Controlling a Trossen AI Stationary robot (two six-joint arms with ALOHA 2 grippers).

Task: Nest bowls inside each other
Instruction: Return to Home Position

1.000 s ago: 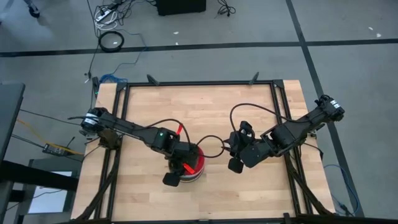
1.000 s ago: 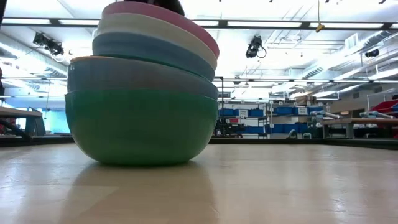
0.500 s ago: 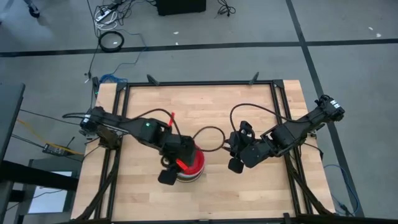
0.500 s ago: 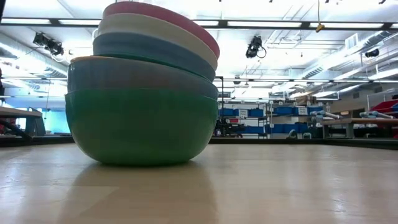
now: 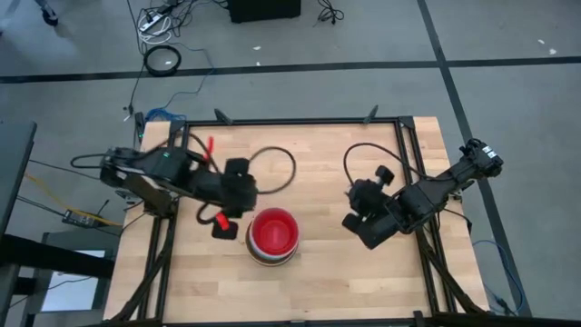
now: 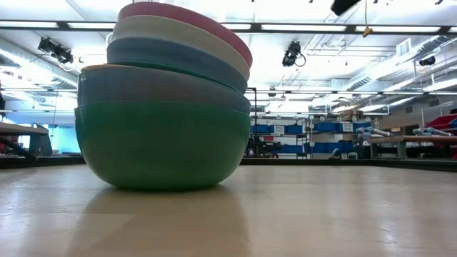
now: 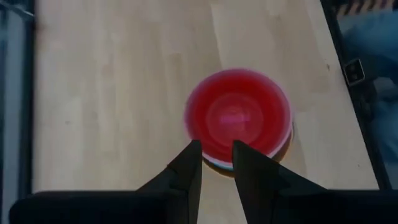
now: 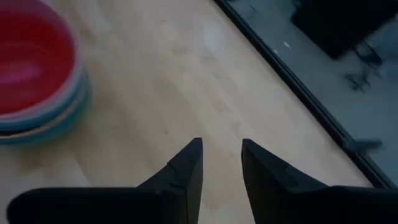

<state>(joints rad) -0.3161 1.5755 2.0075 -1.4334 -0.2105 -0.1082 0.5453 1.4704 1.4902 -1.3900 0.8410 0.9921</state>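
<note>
Standing nested in one stack, bowls (image 5: 273, 235), left gripper (image 7: 216, 149) near them, right gripper (image 8: 221, 147) farther off — both seemingly narrow-gapped, empty.

No lettering, brand, number or sign can be read in any view. The stacked bowls (image 6: 163, 143) show plain coloured sides, the worktop (image 5: 318, 136) is bare wood, and anything on the shelves (image 6: 285, 132) in the room behind is too small to read.

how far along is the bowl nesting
Looks done: the bowls sit nested in one stack, red bowl on top, no loose bowl in view. Nothing in hand: left gripper and right gripper are open, empty, off the stack. Left: parking the arms.
</note>
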